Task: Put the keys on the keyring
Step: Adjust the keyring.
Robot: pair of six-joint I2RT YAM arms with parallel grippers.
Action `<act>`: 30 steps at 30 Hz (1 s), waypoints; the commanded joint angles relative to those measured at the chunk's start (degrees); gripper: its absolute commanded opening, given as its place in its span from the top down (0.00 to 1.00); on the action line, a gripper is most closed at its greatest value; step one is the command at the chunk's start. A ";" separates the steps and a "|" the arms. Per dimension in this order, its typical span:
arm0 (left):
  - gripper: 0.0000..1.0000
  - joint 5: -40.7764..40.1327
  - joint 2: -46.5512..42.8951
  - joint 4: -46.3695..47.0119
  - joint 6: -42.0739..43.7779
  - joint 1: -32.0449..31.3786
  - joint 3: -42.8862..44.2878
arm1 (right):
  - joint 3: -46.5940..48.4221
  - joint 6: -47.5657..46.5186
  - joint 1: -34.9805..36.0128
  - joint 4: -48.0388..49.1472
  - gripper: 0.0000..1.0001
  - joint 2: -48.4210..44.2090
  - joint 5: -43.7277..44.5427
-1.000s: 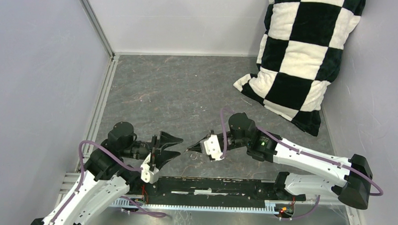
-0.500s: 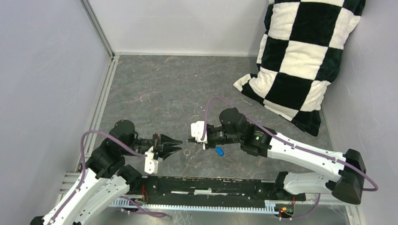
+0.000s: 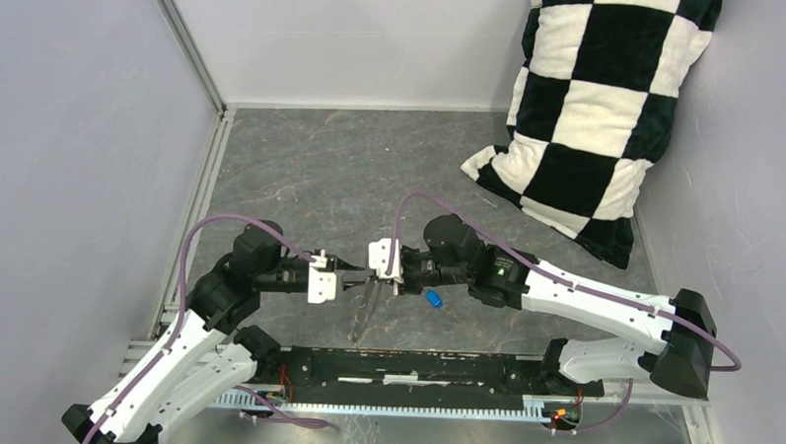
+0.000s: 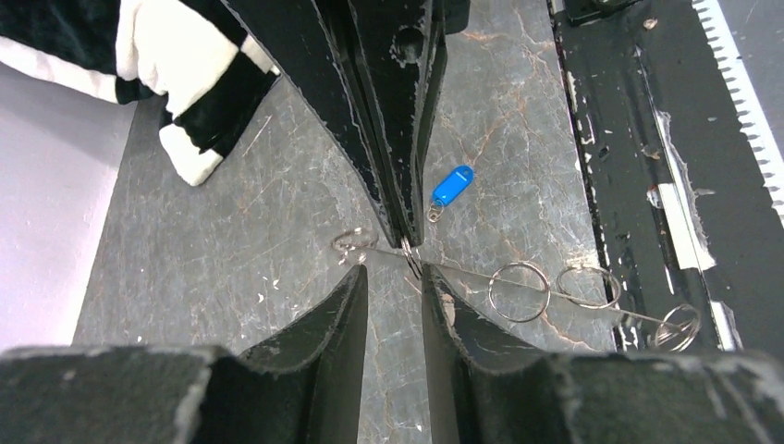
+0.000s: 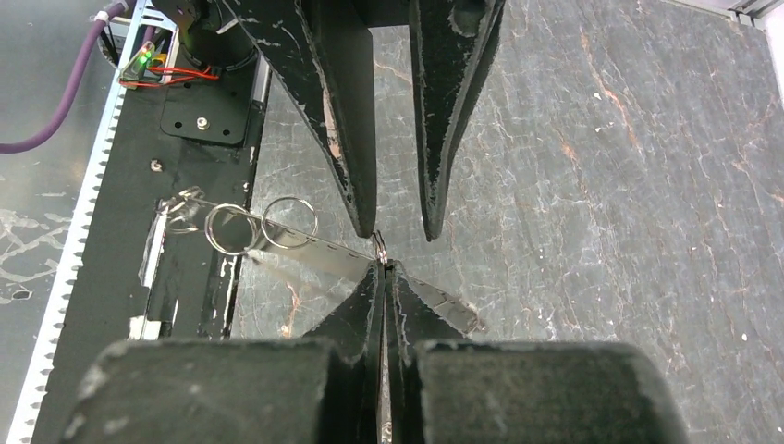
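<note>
1. The right gripper (image 3: 375,274) (image 4: 408,242) (image 5: 384,270) is fully closed. Its fingertips pinch the keyring (image 3: 362,315) (image 4: 462,275) (image 5: 319,247) part-way along, a thin flat strip seen almost edge-on, above the table (image 3: 321,180) on the far side of the black base rail (image 3: 414,366) (image 4: 629,139) (image 5: 199,120).
2. From that pinch the keyring slants toward the rail, and its end on that side comes close to the rail's edge.
3. Several small silvery split rings (image 4: 520,291) (image 5: 231,228) sit along the strip, grouped on the half nearer the rail.
4. The left gripper (image 3: 356,277) (image 4: 395,277) (image 5: 398,231) is partly open, with a clear gap between its fingers and nothing gripped. It meets the right gripper tip to tip, farther from the rail than the strip's end near the rail, with one finger on each side of the pinched part. Whether either finger touches the strip cannot be told.
5. The small blue key (image 3: 432,299) (image 4: 452,186) lies flat on the table beyond the rail, on the right arm's side of the pinch point. It is near the keyring but apart from it, not threaded on, and outside both grippers.
</note>
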 commanded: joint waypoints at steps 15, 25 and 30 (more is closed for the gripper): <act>0.83 2.01 4.30 0.30 -6.76 -0.02 4.27 | 4.89 2.72 1.41 2.97 1.00 1.15 1.89; 0.98 4.35 5.93 0.16 -5.65 0.03 5.50 | 2.30 5.26 1.49 7.28 0.65 -3.18 5.38; 0.98 11.45 4.32 7.55 -11.70 -0.05 6.22 | -6.69 7.80 -1.64 17.78 0.54 -14.01 5.95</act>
